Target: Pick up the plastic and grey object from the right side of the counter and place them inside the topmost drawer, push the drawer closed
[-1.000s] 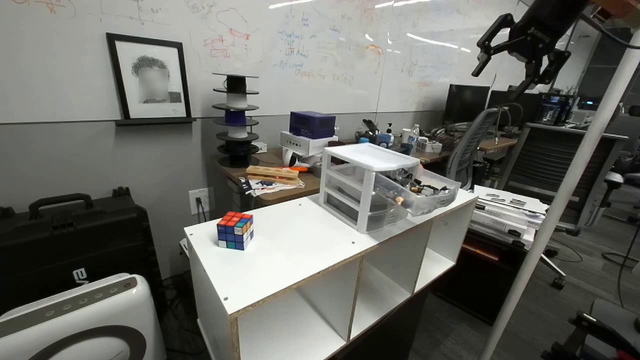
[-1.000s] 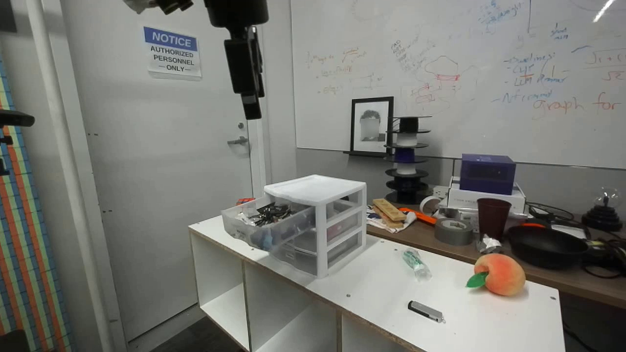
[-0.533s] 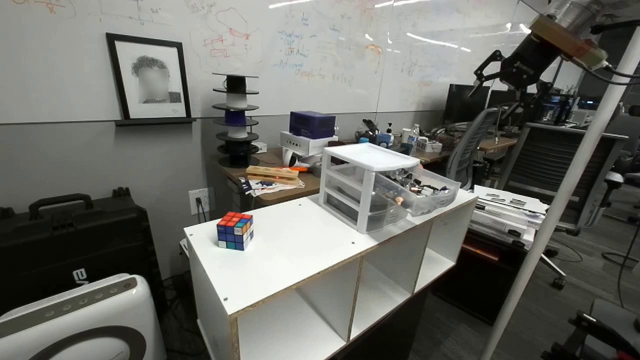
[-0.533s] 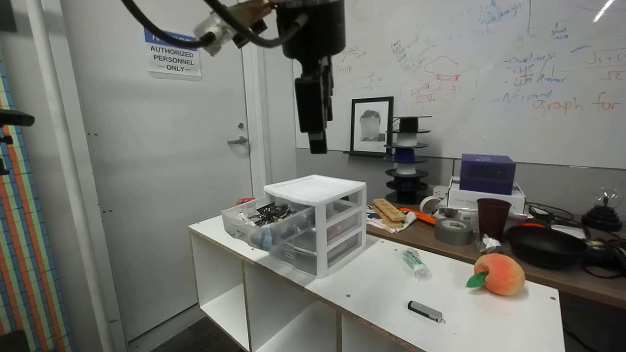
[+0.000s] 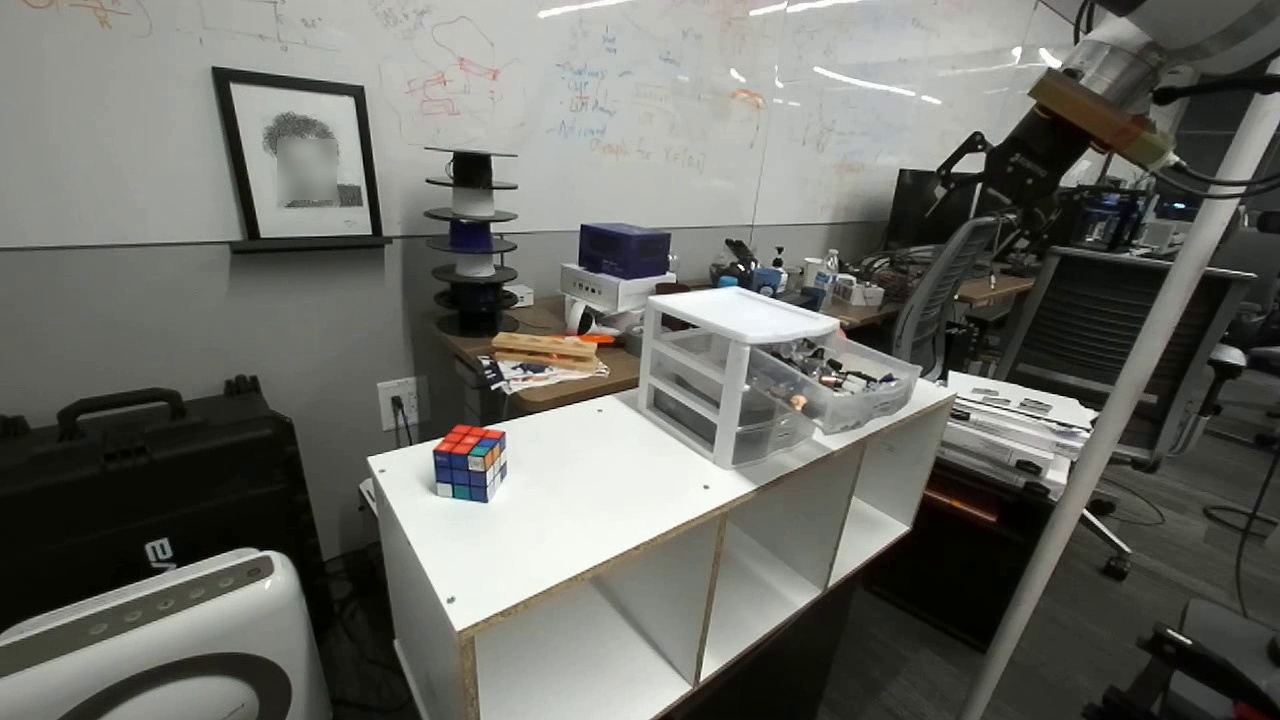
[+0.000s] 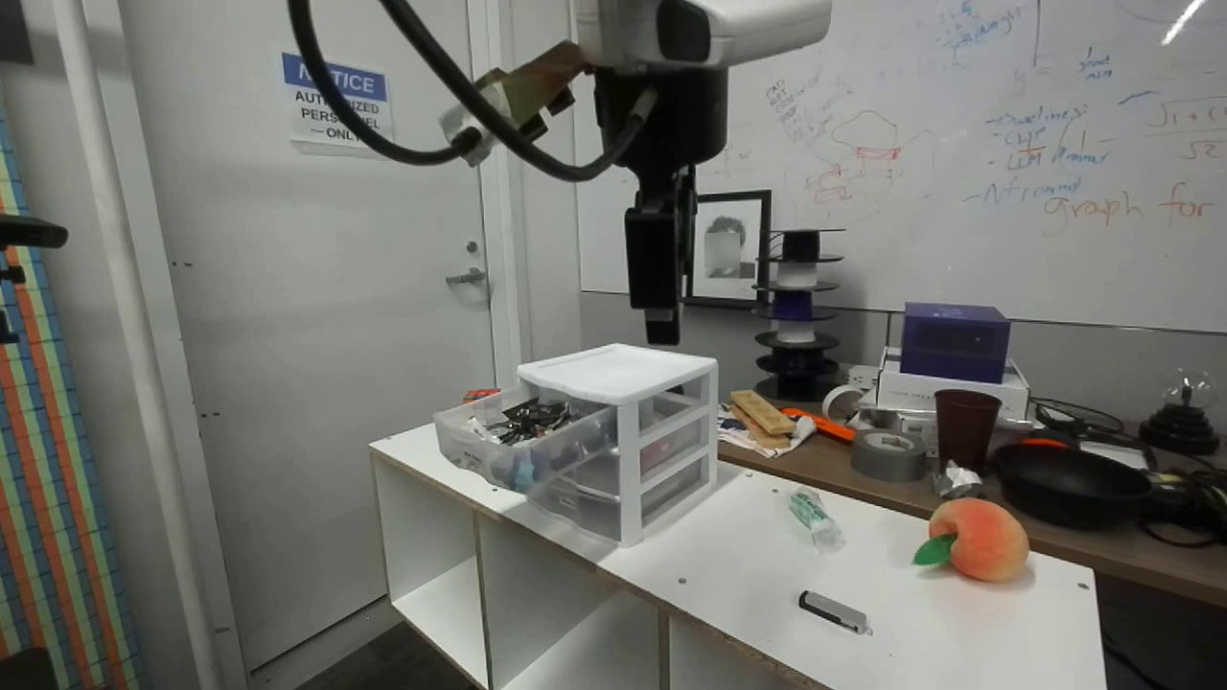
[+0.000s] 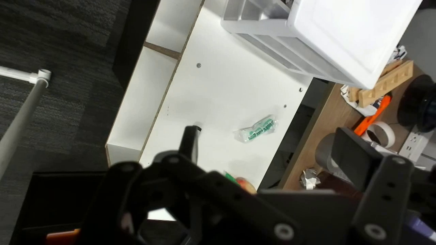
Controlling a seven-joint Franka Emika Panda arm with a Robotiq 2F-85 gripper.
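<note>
The gripper (image 7: 266, 133) hangs with fingers (image 7: 354, 154) spread wide, and on the counter (image 6: 738, 556) the plastic packet (image 6: 816, 517) lies near the edge facing the desk (image 6: 824, 456), the grey object (image 6: 835, 611) nearer the opposite edge.

In an exterior view, gripper (image 6: 663, 331) is hanging higher than the drawer unit (image 6: 618, 372). Topmost drawer (image 6: 472, 452) is sticking out of the unit's front, holding dark clutter (image 6: 533, 420). On the counter (image 6: 714, 551), 3 things are lying right of the unit: plastic packet (image 6: 815, 517), grey stick (image 6: 838, 611), peach (image 6: 987, 541), peach sitting farthest.
</note>
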